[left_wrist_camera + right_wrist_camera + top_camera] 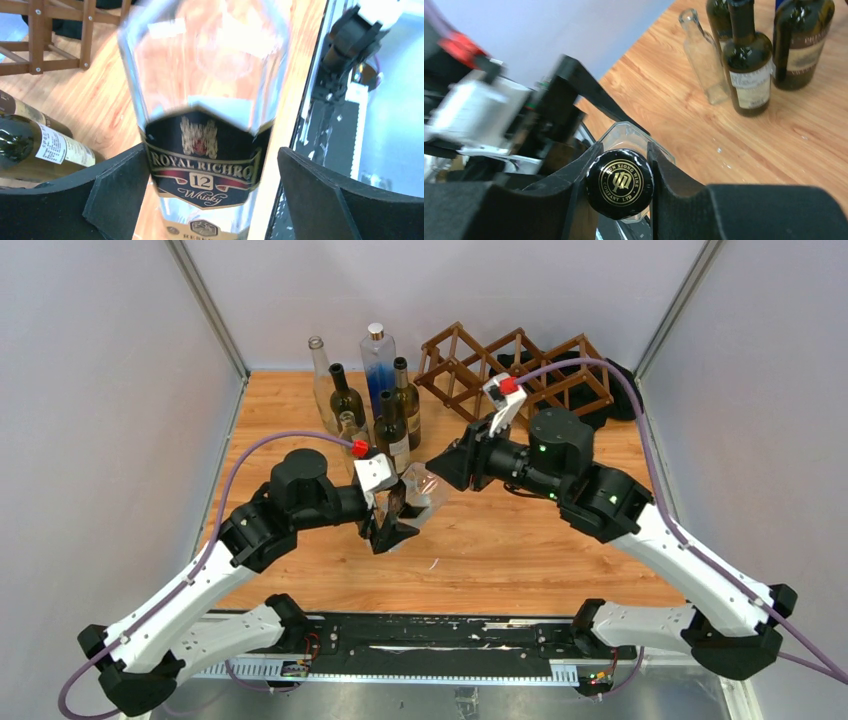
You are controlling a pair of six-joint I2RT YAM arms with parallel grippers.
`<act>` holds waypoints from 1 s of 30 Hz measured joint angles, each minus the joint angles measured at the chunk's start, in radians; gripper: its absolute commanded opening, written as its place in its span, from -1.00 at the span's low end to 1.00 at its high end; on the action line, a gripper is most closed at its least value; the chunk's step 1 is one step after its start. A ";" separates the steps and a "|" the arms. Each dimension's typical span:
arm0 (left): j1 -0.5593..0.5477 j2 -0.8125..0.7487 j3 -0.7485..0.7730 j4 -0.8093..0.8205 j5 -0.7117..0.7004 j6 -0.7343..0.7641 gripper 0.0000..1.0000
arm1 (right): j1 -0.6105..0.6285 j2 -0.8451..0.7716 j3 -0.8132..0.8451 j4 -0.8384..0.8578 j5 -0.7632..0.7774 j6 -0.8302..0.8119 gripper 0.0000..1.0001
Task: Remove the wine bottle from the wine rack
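A clear glass bottle [422,492] with a dark blue "Royal Richro 12 Whisky" label [202,160] and a black cap [620,184] lies sideways in the air over the middle of the table, off the rack. My right gripper [437,468] is shut on the cap, as the right wrist view [624,147] shows. My left gripper [393,527] is open around the bottle's body [210,155]. Its left finger [117,185] is against the label and its right finger [310,190] stands apart. The dark brown wine rack [515,368] stands at the back right; I see no bottles in its cells.
Several upright bottles [375,400] stand at the back, left of the rack; they also show in the right wrist view [749,65]. Grey walls close in the left, right and back. A black rail [420,640] runs along the near edge.
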 measured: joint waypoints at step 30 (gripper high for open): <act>0.069 0.048 -0.025 0.119 0.207 -0.202 -1.00 | 0.066 0.113 0.054 -0.051 -0.034 -0.087 0.24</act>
